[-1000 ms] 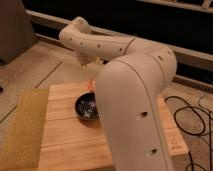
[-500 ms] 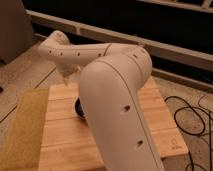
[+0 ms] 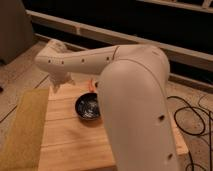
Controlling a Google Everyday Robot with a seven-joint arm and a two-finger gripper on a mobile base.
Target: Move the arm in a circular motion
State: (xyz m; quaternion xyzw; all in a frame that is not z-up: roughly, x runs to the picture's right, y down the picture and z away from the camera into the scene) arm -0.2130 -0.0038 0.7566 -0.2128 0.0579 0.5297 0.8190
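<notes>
Gripper point(image 3: 56, 86) over wooden table's point(image 3: 70, 145) back-left corner; dark bowl point(image 3: 88, 108) obstructs center, arm point(image 3: 135, 100) blocks right; bare wood front-left.

This looks like a robot test space or lab rather than a home. A speckled stone-like floor point(image 3: 20, 75) fills the left of the frame, loose black cables point(image 3: 192, 117) trail across it at the right, and long pale horizontal rails point(image 3: 165, 42) cross a dark background along the top. A pale slatted wooden counter point(image 3: 70, 145) sits low, carrying a small dark round bowl point(image 3: 88, 107). The large cream-white robot arm point(image 3: 135, 100) dominates the view, with its gripper point(image 3: 56, 86) at centre left, above the counter's far left corner.
</notes>
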